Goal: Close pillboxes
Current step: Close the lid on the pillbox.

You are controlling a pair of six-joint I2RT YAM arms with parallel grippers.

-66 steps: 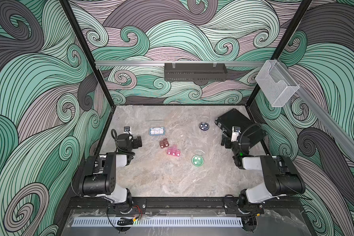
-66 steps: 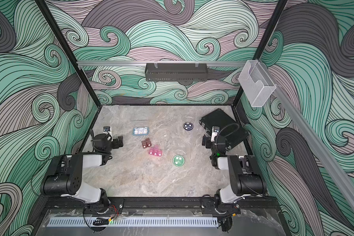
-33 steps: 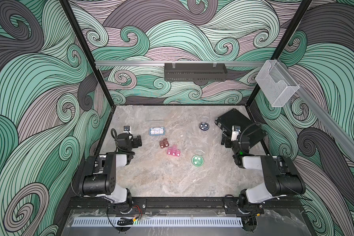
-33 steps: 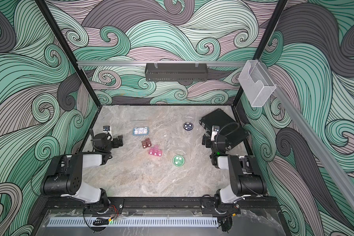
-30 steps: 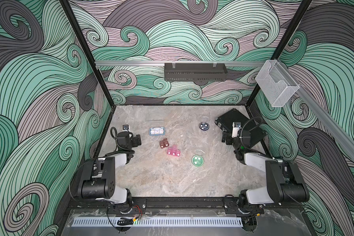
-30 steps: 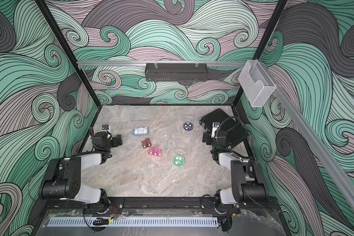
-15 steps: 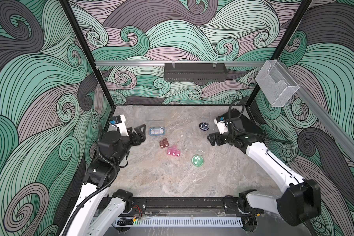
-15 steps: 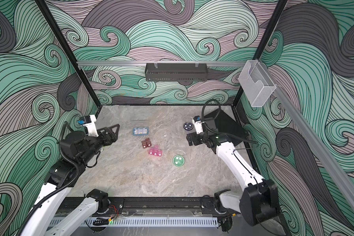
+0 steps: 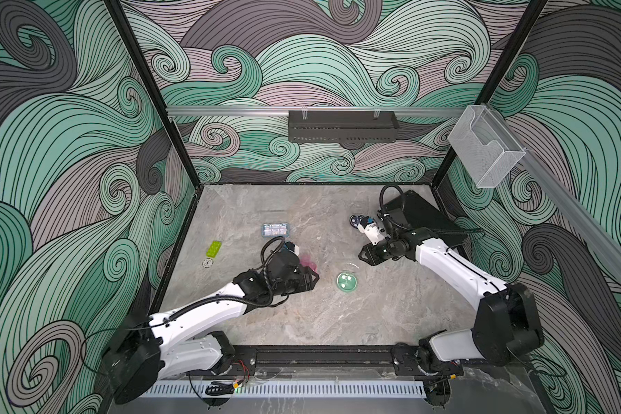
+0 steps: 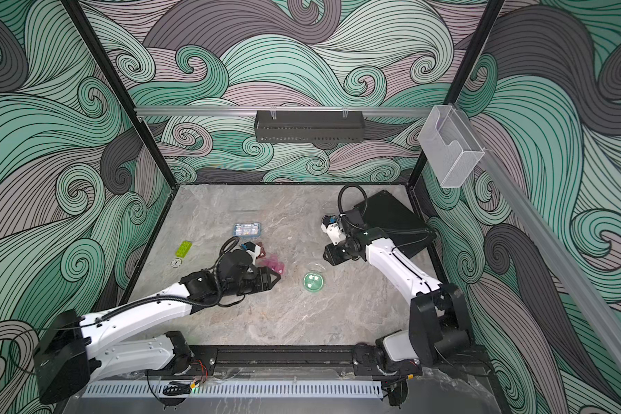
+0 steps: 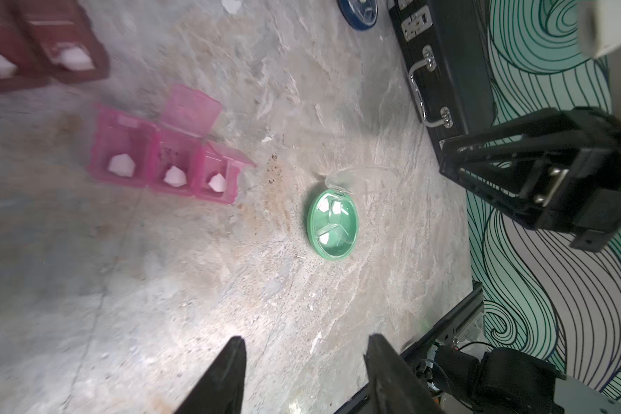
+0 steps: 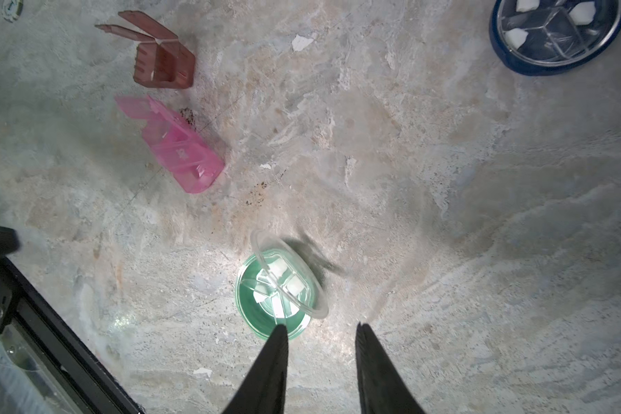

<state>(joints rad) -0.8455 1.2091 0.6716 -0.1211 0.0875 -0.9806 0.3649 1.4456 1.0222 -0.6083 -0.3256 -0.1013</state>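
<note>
Left wrist view: pink three-cell pillbox [image 11: 162, 168] lies mid-table, lids raised, long axis aimed at the round green pillbox [image 11: 332, 224]; left gripper [image 11: 305, 340] and right gripper [image 12: 321, 326] both stand part-open, empty.

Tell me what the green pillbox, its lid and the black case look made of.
Green pillbox: glossy moulded plastic, going by its sheen and thin dividers. Lid: clear thin plastic, with the table visible through it. Case: matt black, probably plastic or leatherette. Its handle and latches are shiny metal.
</note>
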